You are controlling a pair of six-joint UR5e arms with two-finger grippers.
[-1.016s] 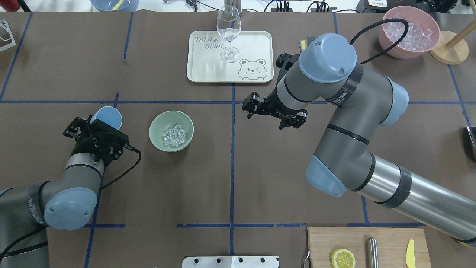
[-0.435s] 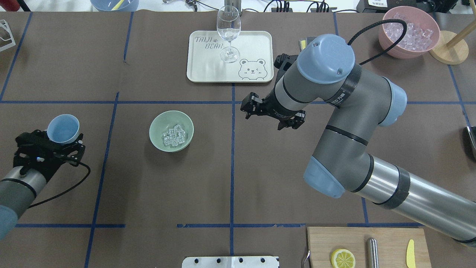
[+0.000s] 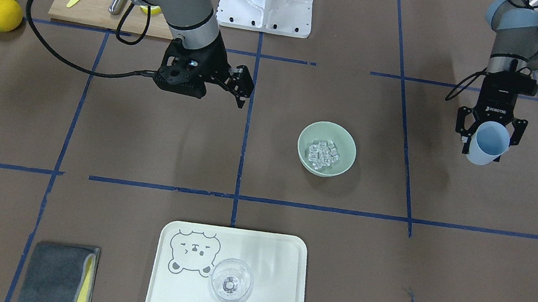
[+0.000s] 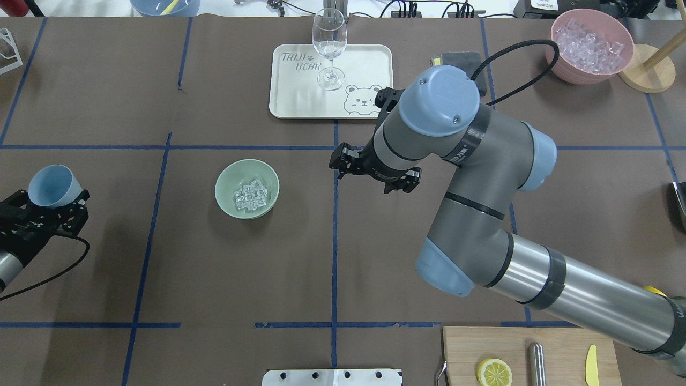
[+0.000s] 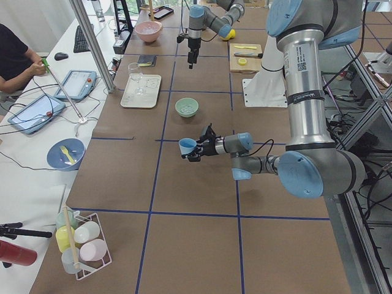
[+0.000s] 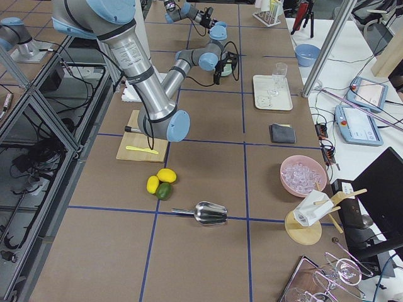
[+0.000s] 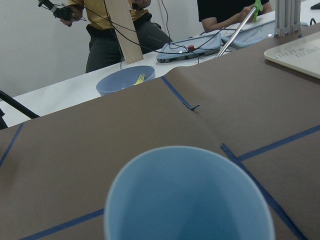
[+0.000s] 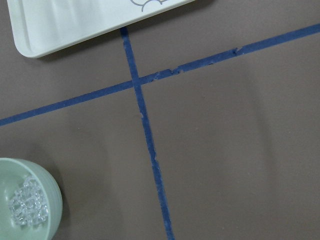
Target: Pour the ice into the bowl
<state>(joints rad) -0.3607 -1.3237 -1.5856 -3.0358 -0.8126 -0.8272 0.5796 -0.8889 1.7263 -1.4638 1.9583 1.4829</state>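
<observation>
Moved in the last second: not the ice [image 4: 250, 195], which sits in the same heap on the floor of the bowl [image 4: 221, 185]. The bowl is in the same spot on the desk [image 4: 268, 268], just left of the centre tape line.

The left arm has carried the blue cup [image 4: 52, 186] from right beside the bowl out to the far left edge, now well apart from it. The right arm has swung in toward the centre line, closer to the bowl.

Why it sits like this, my read: the pour is done and the cup has been pulled clear so nothing knocks the bowl. The cup's mouth faces up and the left wrist view shows a bare blue inside, no cubes.

Left end effector [image 3: 489, 144]: clamped on the cup, a finger on each side of its wall, held above the desk.

Right end effector [image 3: 241, 86]: fingers spread wide, gripping nothing and touching nothing. It hangs just right of the centre tape line, short of the tape cross. Its wrist view has the bowl in the lower-left corner.
</observation>
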